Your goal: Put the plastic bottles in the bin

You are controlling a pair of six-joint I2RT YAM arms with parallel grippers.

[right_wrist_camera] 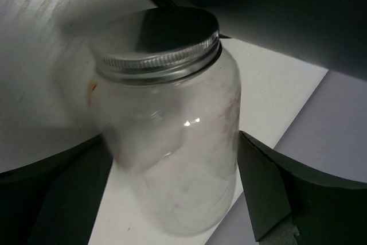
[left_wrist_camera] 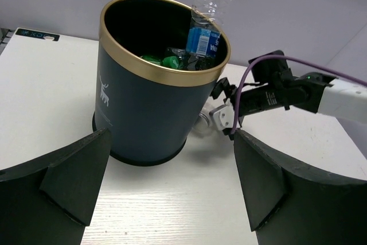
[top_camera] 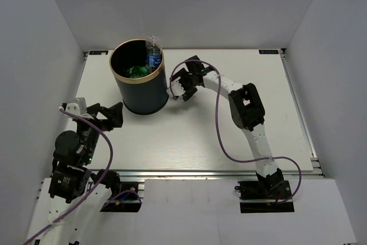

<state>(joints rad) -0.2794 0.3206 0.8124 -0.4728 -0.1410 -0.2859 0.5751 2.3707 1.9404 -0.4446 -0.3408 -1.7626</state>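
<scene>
The bin point(top_camera: 140, 96), dark navy with a gold rim, stands at the back left of the table. Inside it a clear bottle with a blue label point(top_camera: 153, 50) sticks up above the rim, beside a green bottle point(top_camera: 136, 71). My right gripper point(top_camera: 179, 87) is at the bin's right side, low over the table. It is open, with a wider clear bottle with a silver screw lid point(right_wrist_camera: 172, 113) between its fingers; that bottle looks blurred. My left gripper point(left_wrist_camera: 172, 159) is open and empty, facing the bin point(left_wrist_camera: 143, 107) from the near left.
White walls enclose the table on the left, back and right. A purple cable point(top_camera: 221, 136) loops off the right arm above the table. A metal rail point(top_camera: 200, 171) runs along the near edge.
</scene>
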